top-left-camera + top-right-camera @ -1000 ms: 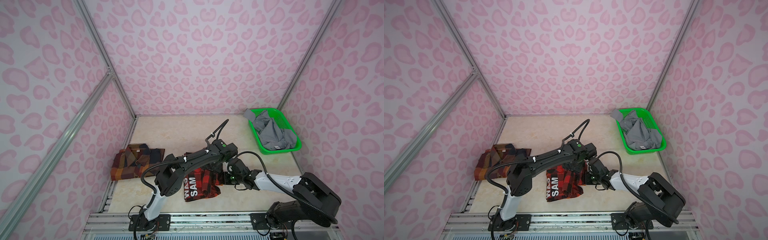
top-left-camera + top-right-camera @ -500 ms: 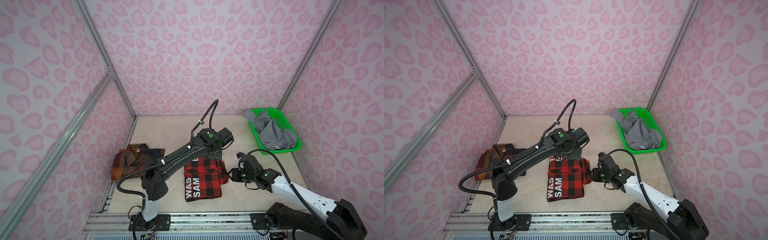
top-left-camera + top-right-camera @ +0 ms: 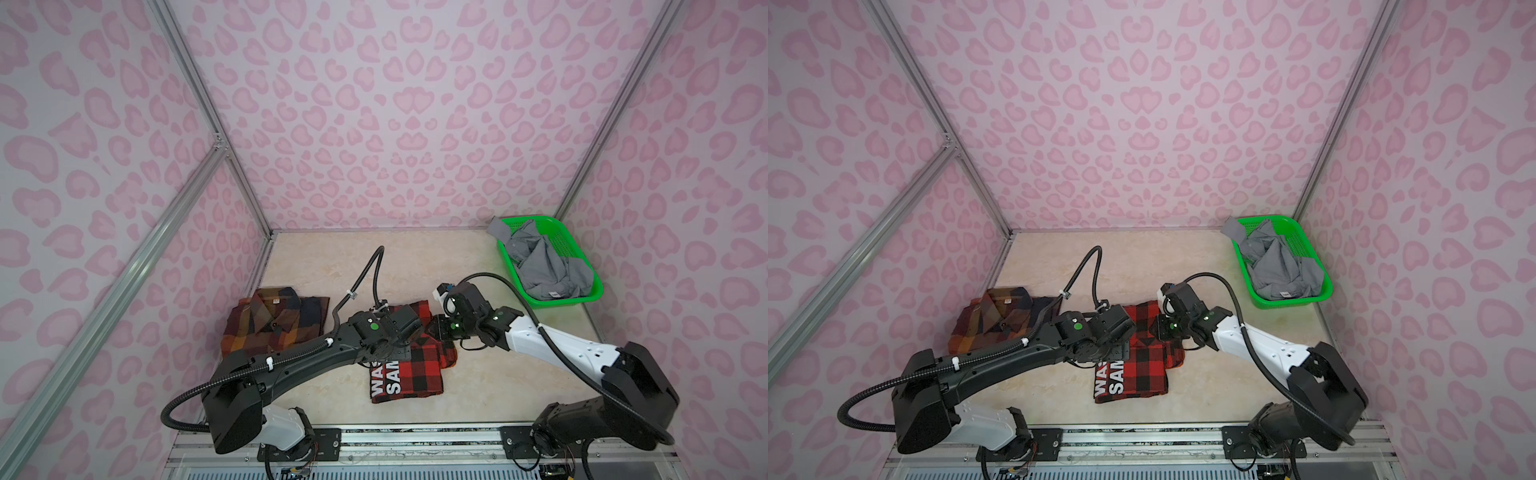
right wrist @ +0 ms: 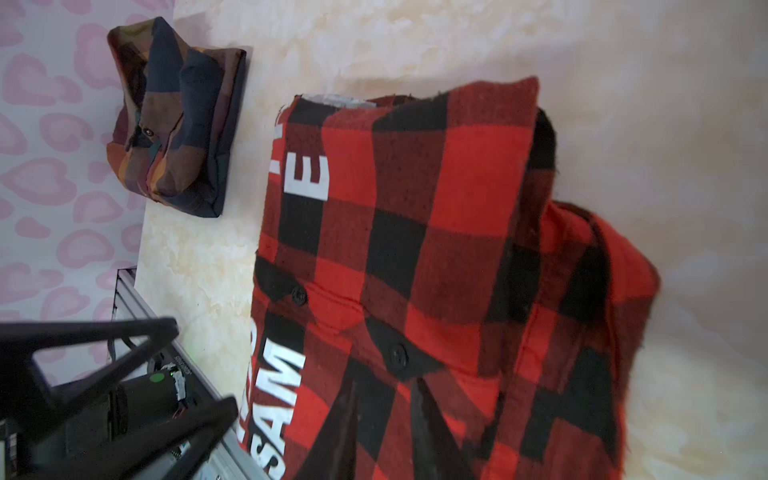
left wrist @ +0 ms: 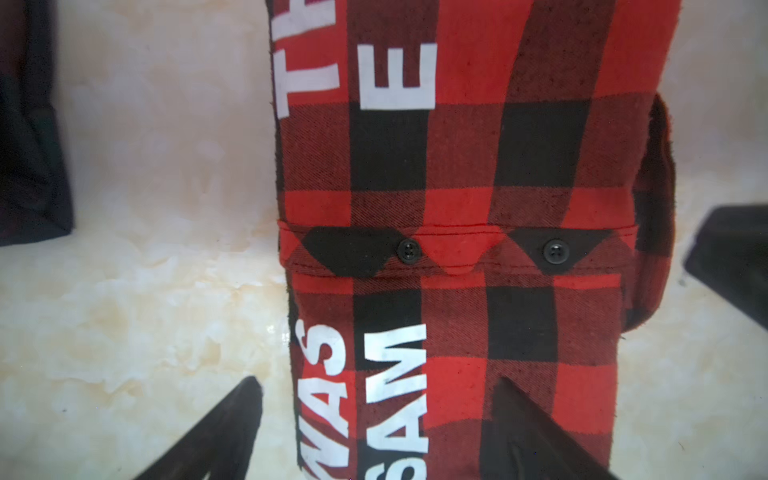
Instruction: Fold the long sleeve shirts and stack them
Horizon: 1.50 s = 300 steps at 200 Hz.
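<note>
The red-and-black flannel [image 3: 415, 365] lies folded mid-tabletop [image 3: 498, 374], lettering up, near the folded plaid shirt [image 3: 274, 324]. The grey shirt [image 3: 544, 266] sits crumpled in the green basket [image 3: 557, 302], well apart from both.

The left fingers [image 5: 216, 432] are spread wide, one over the cloth and one over bare tabletop, holding nothing. The right fingers [image 4: 338, 440] are close together over the flannel's loose side flap, but they haven't actually got cloth pinched (the tips show empty in the wrist view).

The risk, imo: that flap bulges past the neat edge, so a shallow pinch could slip or catch only the top layer, and the fold peels open on the lift. Both arms are also crowded over the same shirt, so a bump is possible. Dragging the flannel sideways could shove the plaid one out of square too.
</note>
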{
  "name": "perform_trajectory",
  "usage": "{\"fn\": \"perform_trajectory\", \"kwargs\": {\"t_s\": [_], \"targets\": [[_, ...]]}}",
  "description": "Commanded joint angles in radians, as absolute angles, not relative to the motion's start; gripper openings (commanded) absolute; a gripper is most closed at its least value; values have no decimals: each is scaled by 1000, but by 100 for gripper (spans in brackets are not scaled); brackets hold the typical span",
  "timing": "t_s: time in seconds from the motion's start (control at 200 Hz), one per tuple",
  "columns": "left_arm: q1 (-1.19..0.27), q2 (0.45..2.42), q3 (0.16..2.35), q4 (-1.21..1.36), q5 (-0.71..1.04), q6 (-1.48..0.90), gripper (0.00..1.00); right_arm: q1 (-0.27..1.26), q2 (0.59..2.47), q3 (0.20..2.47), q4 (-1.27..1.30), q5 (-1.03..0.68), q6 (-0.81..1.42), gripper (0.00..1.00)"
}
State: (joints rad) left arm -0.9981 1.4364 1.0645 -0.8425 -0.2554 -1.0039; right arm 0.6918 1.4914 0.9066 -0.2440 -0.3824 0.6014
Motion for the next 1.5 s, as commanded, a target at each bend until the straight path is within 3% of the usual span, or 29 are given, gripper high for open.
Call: {"fn": "perform_trajectory", "kwargs": {"t_s": [0.0,0.305,0.435,0.505,0.65,0.89,1.135,1.495], "targets": [[-1019,1450,1043,-740,-238,-1056,89,689,1599,957,-211,-377,577,24],[-1065,1604,1011,-657,-197,-1094,89,672,1762,1042,-265,-284,526,27],[-1059,1596,1036,-701,-223,-1078,89,655,1609,1017,-315,-285,504,41],[-1047,1568,1064,-722,-230,-1056,90,624,1499,990,-361,-264,484,53],[-1026,1583,1121,-738,-224,-1015,90,504,1384,907,-443,-257,453,63],[-990,1696,1170,-742,-200,-970,90,398,1373,728,-361,-270,506,60],[-980,1744,1153,-731,-199,-962,90,395,1529,686,-240,-316,533,50],[-982,1770,1074,-686,-181,-994,90,482,1497,522,139,-541,653,59]]}}
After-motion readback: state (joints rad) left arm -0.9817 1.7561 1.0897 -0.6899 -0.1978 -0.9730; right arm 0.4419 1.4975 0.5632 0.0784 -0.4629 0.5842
